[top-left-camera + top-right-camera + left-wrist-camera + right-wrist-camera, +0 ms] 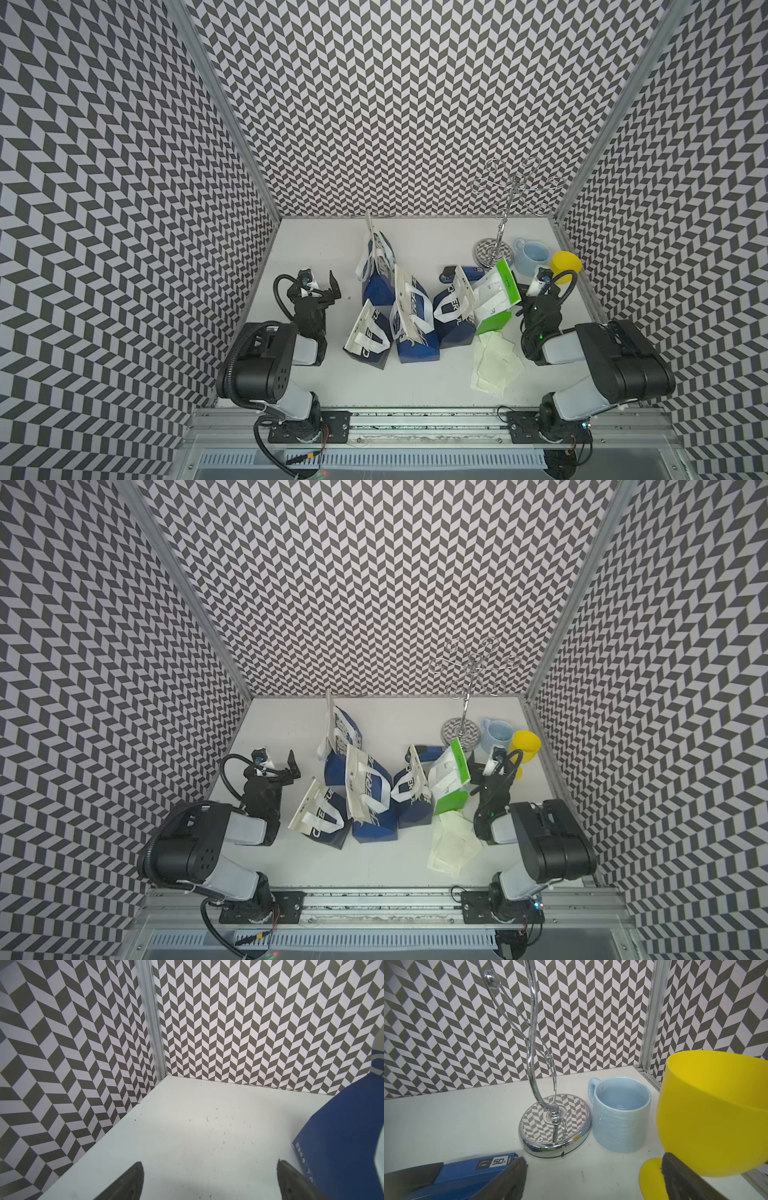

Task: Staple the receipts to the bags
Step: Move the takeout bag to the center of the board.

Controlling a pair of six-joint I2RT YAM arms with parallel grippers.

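**A:** Which step is this?

**B:** The very first, I'd judge. The receipts [496,365] lie in a loose, overlapping pile on the table [316,249], just in front of the green bag [494,309] and beside the right arm. Nothing is picked up yet.

**A:** And the bags [415,332]?

**B:** They are clustered mid-table. One blue bag stands upright at the back, the other blue ones lean or lie nearer the front, and the green one tilts at the right end. Whether any has a slip fixed on, I cannot tell.

**A:** Grippers?

**B:** Both are spread wide and hold nothing. The left gripper [209,1169] hangs over bare table with a blue bag just beside it. The right gripper [593,1165] points at the far corner, at the stand [554,1126], mug [620,1113] and yellow cup [712,1113], with the stapler [467,1169] just beside one finger.

**A:** So what next?

**B:** Probably one slip has to come off that pile. It's thin paper lying flat, so the right gripper would need to draw back toward the pile and catch an edge without dragging the slips under it. The stapler sits behind the bags — reaching it means going around them, not through.
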